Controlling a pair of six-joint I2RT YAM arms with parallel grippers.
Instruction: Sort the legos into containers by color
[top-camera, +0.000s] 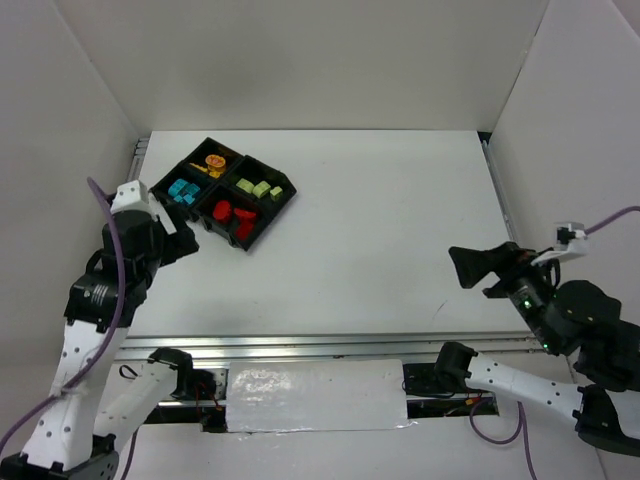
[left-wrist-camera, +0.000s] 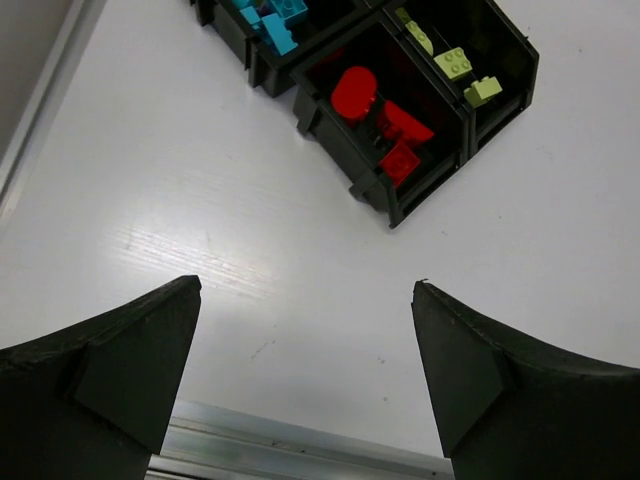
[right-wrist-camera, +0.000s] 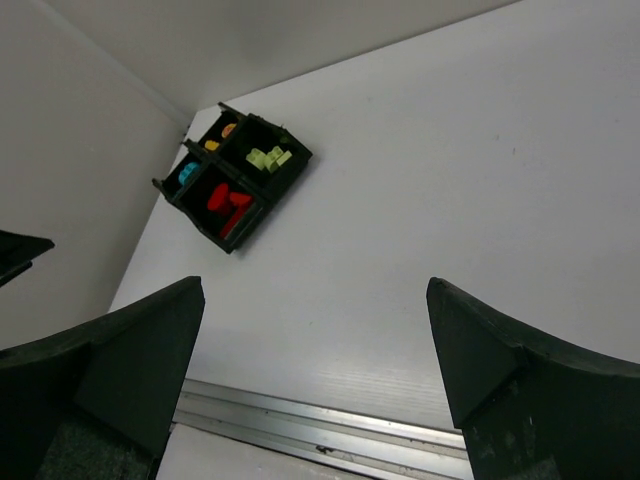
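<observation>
A black tray (top-camera: 268, 220) with four square containers sits at the far left of the table. Orange legos (top-camera: 213, 160) lie in its far compartment, teal ones (top-camera: 181, 190) in the left, pale green ones (top-camera: 260, 187) in the right, red ones (top-camera: 233, 214) in the near one. The red legos (left-wrist-camera: 380, 120) and green legos (left-wrist-camera: 455, 65) also show in the left wrist view. My left gripper (top-camera: 185, 235) hangs open and empty just left of the tray's near corner. My right gripper (top-camera: 468, 266) is open and empty at the right side, far from the tray (right-wrist-camera: 232, 245).
White walls close in the table on the left, back and right. A metal rail (top-camera: 330, 342) runs along the near edge, with a white taped panel (top-camera: 315, 395) in front of it between the arm bases.
</observation>
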